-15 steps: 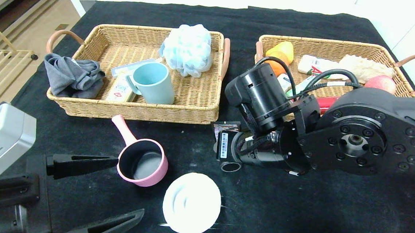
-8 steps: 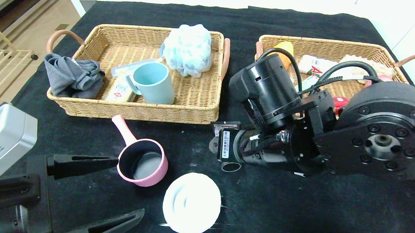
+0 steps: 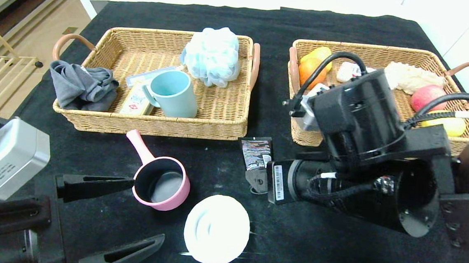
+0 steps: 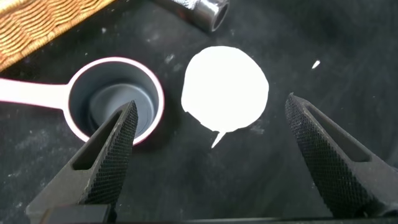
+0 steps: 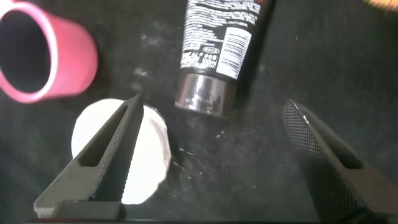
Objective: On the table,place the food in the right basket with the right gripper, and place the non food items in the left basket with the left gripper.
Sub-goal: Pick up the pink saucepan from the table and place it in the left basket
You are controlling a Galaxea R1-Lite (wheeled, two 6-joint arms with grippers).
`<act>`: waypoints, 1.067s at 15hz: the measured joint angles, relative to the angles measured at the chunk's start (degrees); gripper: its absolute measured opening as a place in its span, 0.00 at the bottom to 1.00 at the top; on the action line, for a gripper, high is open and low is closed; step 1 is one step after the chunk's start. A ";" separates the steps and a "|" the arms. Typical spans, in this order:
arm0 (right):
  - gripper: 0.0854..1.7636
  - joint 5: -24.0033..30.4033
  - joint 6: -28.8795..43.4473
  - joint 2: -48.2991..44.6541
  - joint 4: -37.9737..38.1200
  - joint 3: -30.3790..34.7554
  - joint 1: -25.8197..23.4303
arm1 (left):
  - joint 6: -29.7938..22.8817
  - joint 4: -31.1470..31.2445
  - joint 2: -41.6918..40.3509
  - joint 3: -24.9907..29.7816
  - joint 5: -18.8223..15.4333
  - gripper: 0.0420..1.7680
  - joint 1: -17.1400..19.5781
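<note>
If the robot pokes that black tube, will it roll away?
Probably a little: the black tube lies on its side on the table, and its silver cap end looks round. Its far end looks flattened, so it would likely swing, not roll far.

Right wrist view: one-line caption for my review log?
Open right hand hovers above black tube, with white disc and pink pot nearby.

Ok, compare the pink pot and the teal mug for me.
The pink pot sits on the black table; the teal mug stands inside the left basket. The pot is low with a straight handle; the mug is taller with a loop handle. Both stand upright and look empty.
</note>
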 joint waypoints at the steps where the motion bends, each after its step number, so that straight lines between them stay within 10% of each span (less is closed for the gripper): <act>1: 0.93 2.56 -3.06 -2.07 -4.52 4.18 -0.41 | -0.15 -0.02 0.37 -0.24 0.09 0.97 0.66; 10: 0.95 33.45 -23.77 -19.19 -16.38 25.75 -13.37 | -0.17 0.09 2.55 -1.45 0.18 0.97 4.57; 16: 0.96 41.01 -29.42 -27.31 -16.92 33.71 -21.09 | 0.10 0.20 2.84 -1.46 0.61 0.97 4.44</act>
